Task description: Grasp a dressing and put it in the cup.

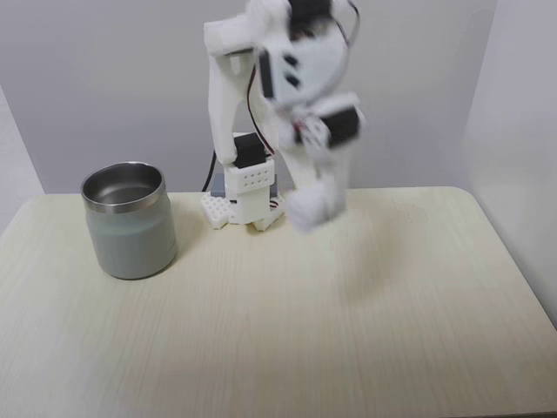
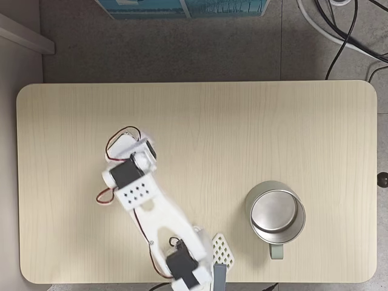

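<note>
Counter (image 1: 261, 348): pale wood-grain top with rounded corners. In the front fixed view its near half is bare.

Cup (image 1: 130, 220): stands upright at the left in the front fixed view, further back than the bare near stretch. Squat, pale grey-green outside, shiny steel rim and inside. In the top-down fixed view the cup (image 2: 275, 213) sits at the lower right of the counter, near the edge the arm is mounted on. Its steel bottom shows through the open mouth with nothing lying in it.

Arm (image 1: 287, 104): white plastic with black motors and red wires. It rises from a base at the back edge of the counter, just right of the cup in the front view, folds over at the top and hangs down toward the counter. Motion-blurred there. In the top-down view the arm (image 2: 151, 218) reaches from its base at the bottom edge up and leftward over the left half of the counter, well apart from the cup.

Claw (image 1: 311, 209): a white smear at the arm's lower end, above the counter, right of the base. Too blurred to tell how far open it is. In the top-down view the claw (image 2: 130, 145) is hidden under the wrist motor, so cannot tell there either.

Dressing: not made out on the counter or in the cup; whether the blurred white mass at the claw includes it cannot be told.

Beyond the counter: grey wall in the front view; grey floor and dark cables (image 2: 345, 30) in the top-down view.
</note>
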Available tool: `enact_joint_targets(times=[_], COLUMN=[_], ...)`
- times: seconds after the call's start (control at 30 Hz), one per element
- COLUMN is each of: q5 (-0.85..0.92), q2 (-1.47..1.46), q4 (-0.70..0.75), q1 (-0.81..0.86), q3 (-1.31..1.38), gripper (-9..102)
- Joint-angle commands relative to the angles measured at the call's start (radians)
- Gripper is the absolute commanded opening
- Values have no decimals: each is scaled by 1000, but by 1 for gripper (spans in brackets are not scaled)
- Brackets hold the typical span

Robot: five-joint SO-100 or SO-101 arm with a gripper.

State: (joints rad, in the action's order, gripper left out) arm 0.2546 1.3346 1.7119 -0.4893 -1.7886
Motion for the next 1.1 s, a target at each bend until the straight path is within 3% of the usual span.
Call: enact_joint_targets(times=[0.0, 0.17, 0.43, 0.7, 0.87, 1.07], q5=[-11, -34, -26, 135, 291, 373], q2=[-51, -104, -199, -298, -353, -453], q4=[66, 94, 109, 115, 114, 29], q1=[86, 311, 833, 1244, 1401, 1447], q3=[-121, -163, -169, -17, 133, 364], gripper=[0, 0, 0, 0, 0, 0])
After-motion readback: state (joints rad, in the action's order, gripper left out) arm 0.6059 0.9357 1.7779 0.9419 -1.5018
